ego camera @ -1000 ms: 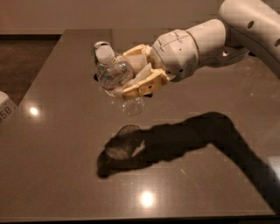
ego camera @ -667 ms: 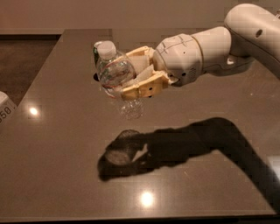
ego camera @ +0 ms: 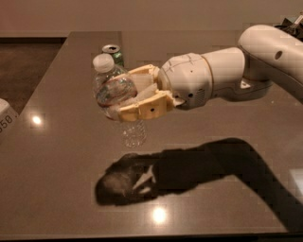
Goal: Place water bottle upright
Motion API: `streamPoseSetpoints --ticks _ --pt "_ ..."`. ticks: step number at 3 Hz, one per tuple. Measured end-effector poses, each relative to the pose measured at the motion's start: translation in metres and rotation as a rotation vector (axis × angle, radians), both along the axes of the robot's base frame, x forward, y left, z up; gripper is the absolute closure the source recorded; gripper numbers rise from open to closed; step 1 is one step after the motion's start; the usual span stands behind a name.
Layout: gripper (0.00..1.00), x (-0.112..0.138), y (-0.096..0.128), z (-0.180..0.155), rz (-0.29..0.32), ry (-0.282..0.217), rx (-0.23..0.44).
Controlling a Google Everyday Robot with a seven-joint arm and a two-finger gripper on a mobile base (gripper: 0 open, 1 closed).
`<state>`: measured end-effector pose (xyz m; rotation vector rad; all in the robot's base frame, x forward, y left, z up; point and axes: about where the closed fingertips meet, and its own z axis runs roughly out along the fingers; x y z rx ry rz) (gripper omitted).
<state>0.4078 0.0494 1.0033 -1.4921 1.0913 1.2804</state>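
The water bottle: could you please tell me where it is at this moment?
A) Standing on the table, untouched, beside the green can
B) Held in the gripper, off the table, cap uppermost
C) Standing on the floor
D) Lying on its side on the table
B: the gripper is shut on the water bottle above the table, white cap uppermost, and their shadow falls apart from them on the surface.

You face a dark glossy table (ego camera: 61,189), light glints (ego camera: 159,215) on its near part, your gripper (ego camera: 122,94) above its middle, brown floor (ego camera: 23,66) to its left, pale wall (ego camera: 142,14) beyond its far edge.
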Motion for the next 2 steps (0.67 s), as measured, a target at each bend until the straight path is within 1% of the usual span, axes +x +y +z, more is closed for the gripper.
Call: streamPoseSetpoints --ticks 2 --pt "1.00 -0.019 0.025 -0.019 -0.004 0.063 0.017"
